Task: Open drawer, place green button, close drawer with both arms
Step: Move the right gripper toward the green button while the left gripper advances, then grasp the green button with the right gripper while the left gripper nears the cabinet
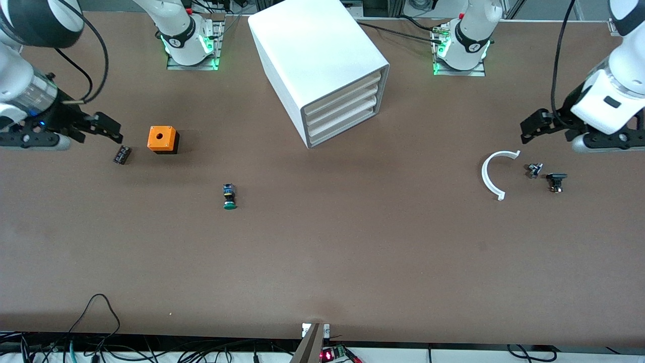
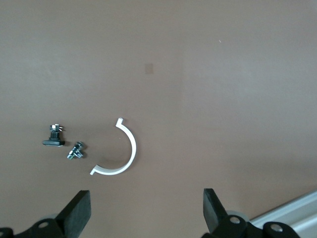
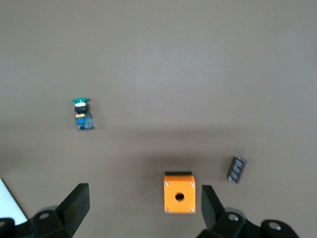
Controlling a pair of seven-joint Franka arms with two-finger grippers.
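Hovering end effectors [image 1: 531, 128] [image 1: 108, 128], fingers spread

The brown table [image 1: 352, 242] carries the cabinet [image 1: 317, 65], orange box [image 1: 162, 139], button [image 1: 229, 196], white clip [image 1: 491, 174] and small black parts [image 1: 122, 154].

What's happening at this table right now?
Nothing is held yet. Both arms move with open claws: the left claw above a white clip, the right claw near an orange box. The button lies on the table, nearer the camera than the cabinet, whose bottom drawer is shut.
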